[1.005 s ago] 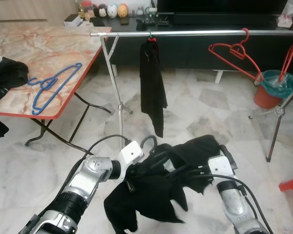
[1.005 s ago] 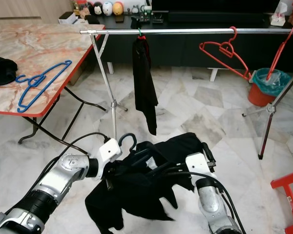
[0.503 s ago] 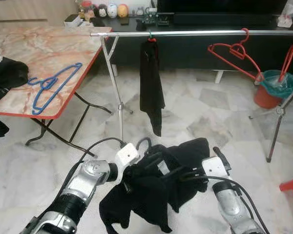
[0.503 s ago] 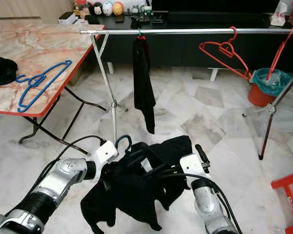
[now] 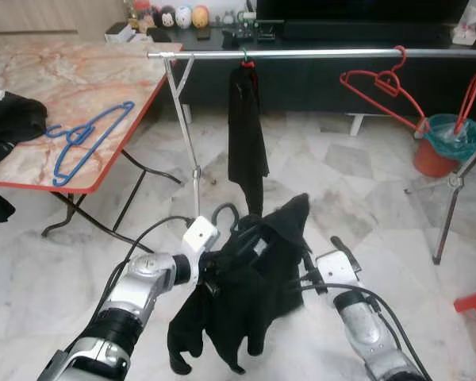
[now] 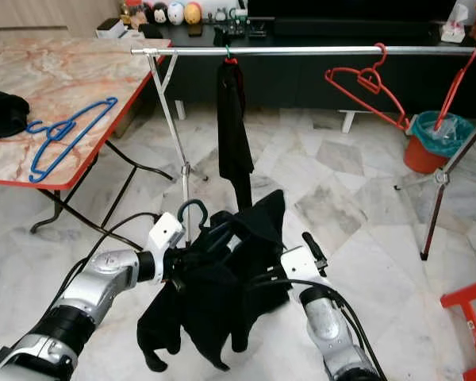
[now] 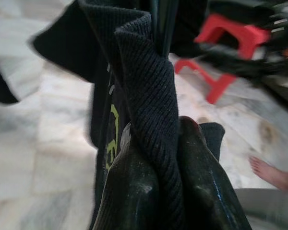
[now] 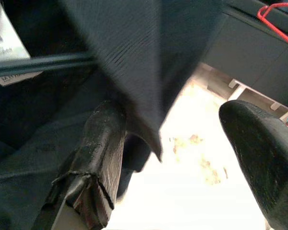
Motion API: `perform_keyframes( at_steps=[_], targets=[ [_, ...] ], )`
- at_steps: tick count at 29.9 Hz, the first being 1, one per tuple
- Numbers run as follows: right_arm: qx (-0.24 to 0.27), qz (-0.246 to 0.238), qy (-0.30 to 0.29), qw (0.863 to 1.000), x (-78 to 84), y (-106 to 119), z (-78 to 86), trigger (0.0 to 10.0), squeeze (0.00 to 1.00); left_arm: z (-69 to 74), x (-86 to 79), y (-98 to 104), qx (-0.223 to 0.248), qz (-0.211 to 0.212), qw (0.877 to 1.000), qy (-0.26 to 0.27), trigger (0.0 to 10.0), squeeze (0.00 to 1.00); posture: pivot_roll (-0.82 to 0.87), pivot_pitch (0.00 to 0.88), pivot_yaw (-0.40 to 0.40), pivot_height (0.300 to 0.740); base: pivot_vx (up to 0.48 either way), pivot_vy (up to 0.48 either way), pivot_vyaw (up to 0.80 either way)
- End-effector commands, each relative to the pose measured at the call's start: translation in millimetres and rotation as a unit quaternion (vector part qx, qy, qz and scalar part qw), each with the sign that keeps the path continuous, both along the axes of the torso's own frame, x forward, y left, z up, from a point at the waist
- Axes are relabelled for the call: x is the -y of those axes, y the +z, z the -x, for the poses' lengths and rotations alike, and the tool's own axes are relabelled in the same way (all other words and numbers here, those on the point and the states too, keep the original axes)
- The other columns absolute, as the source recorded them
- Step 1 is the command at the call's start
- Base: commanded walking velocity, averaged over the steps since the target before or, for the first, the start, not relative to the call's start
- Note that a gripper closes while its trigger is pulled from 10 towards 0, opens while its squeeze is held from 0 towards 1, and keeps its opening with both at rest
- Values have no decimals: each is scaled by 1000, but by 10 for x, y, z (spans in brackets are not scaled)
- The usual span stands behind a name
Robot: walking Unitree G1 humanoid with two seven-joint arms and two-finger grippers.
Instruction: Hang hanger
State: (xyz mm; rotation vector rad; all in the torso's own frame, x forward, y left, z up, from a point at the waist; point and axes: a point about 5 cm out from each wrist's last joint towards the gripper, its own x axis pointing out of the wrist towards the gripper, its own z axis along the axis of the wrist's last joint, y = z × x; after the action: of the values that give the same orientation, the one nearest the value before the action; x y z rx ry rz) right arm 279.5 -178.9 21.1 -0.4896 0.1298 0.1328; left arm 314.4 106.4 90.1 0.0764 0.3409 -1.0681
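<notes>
2 head eyes look down at rail (image 5: 317, 54); wrist cameras seemingly against cloth (image 7: 149, 110)

black garment (image 7: 149, 110): ribbed matt knit | rail (image 5: 325, 54): shiny metal | floor (image 5: 333, 171): glossy marble

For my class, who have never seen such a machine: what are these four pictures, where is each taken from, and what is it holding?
It is a humanoid robot. Two pictures come from its head, looking down at its silver arms; two from wrist cameras. The left gripper pinches a black garment on a dark hanger. The right gripper is open beside the cloth. Ahead stands a clothes rail with another black garment and red hangers. A blue hanger lies on the marble table.
</notes>
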Motion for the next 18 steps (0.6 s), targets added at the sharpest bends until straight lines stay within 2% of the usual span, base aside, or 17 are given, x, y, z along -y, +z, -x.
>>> perform_keyframes(
  at_steps=[1, 6, 10, 18],
  targets=[
    [-19, 6, -1, 1000, 12, -68, 39, 10000, 0, 52, 15, 55, 14, 0, 999, -40, 10000, 0, -27, 47, 32, 740, 0, 0, 0],
    [-34, 12, -12, 999, 89, -110, 60, 10000, 0, 93, 21, 22, 5, -12, 998, -64, 10000, 0, -31, 47, 28, 740, 0, 0, 0],
    [-47, 15, -12, 999, 110, -154, 77, 10000, 0, 197, 23, -45, -10, -32, 993, -114, 10000, 0, -29, 49, 27, 740, 0, 0, 0],
    [-24, 46, -36, 998, 200, -116, 54, 10000, 0, 249, 36, -92, -27, -35, 991, -125, 10000, 0, -32, 52, 33, 740, 0, 0, 0]
  ],
)
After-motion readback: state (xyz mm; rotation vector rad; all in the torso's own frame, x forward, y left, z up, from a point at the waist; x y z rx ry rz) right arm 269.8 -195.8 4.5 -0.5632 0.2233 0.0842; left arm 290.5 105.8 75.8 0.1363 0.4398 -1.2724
